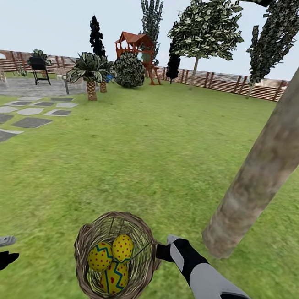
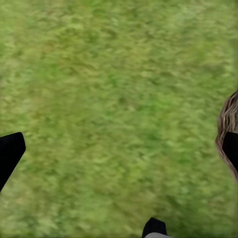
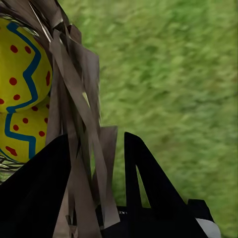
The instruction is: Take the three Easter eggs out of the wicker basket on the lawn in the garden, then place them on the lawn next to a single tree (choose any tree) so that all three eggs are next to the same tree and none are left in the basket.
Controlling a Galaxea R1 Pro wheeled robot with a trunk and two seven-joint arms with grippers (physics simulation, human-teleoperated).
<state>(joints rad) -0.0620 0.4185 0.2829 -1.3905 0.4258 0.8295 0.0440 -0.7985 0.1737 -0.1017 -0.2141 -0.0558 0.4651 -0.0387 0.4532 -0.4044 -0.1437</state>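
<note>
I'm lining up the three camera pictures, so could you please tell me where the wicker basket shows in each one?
Head view: the wicker basket sits low in the middle, three eggs inside, the right gripper at its rim.
Left wrist view: a sliver of its brown weave at the right edge.
Right wrist view: its wall fills the left, between the gripper's fingers.
Shared landmark: the green lawn.

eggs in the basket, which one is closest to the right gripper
The upper egg, mostly red dots, lies nearest the right gripper clamped on the basket's rim. The other two lie farther left and lower in the head view.
</note>
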